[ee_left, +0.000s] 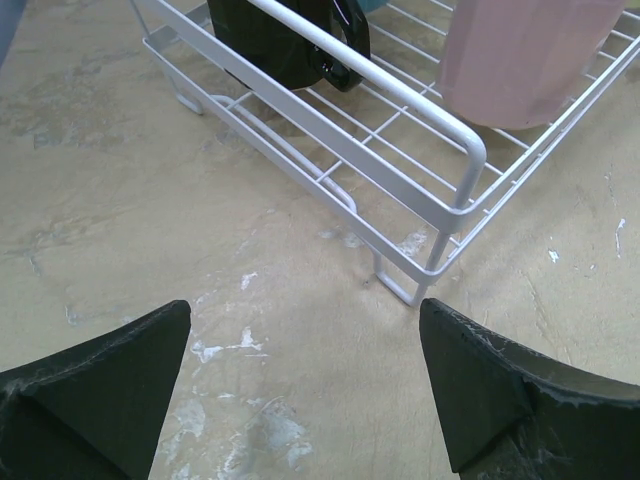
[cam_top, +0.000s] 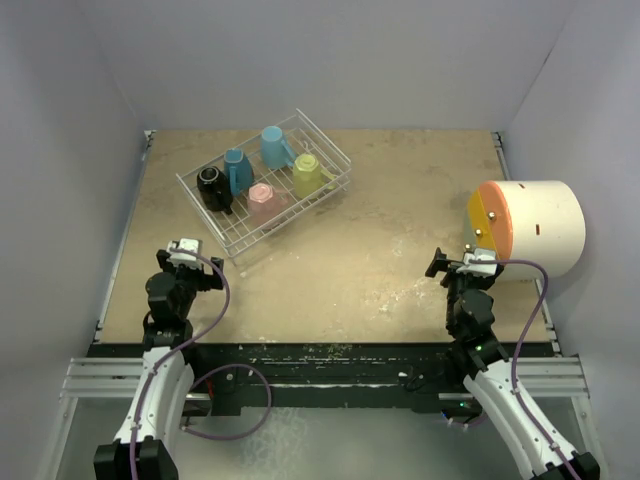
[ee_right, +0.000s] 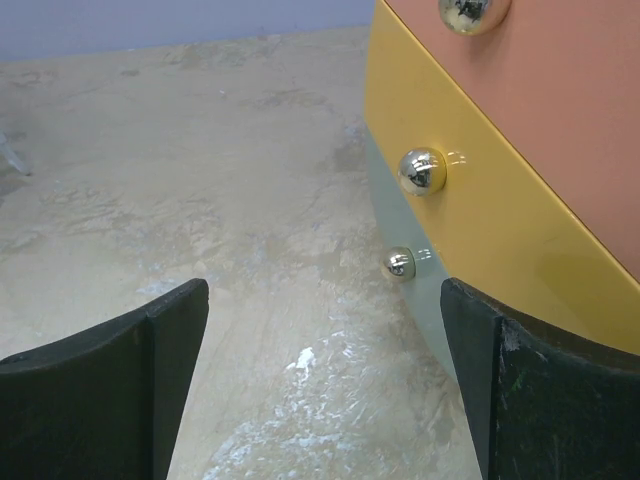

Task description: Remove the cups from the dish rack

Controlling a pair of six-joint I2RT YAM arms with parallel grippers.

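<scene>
Both grippers stand wide open with nothing between the fingers.

From above, the rack (cam_top: 232, 240) sits at the far left of the table, turned at an angle, with all five cups inside it. The black cup (cam_top: 213, 188) is at its left end and the pink cup (cam_top: 264, 201) lies nearest the arms. One blue cup (cam_top: 238, 170) is just behind the black one, the second blue cup (cam_top: 274, 146) sits at the far side, and the yellow-green cup (cam_top: 307, 174) is at the right. The left arm is just short of the rack's near corner. The right arm is well apart from it, beside a big cream cylinder (cam_top: 540, 228) lying on its side.

Only the left wrist view shows that near corner close up, white wire rim and foot on the table, with the black and pink cups cut off at the top edge. A sliver of one blue cup shows there too; the yellow-green cup does not.

Only the right wrist view shows the cylinder's face in detail: orange and yellow panels carrying shiny round knobs (ee_right: 421, 170). No cup shows there, and only a bit of the rack at the left edge.
</scene>
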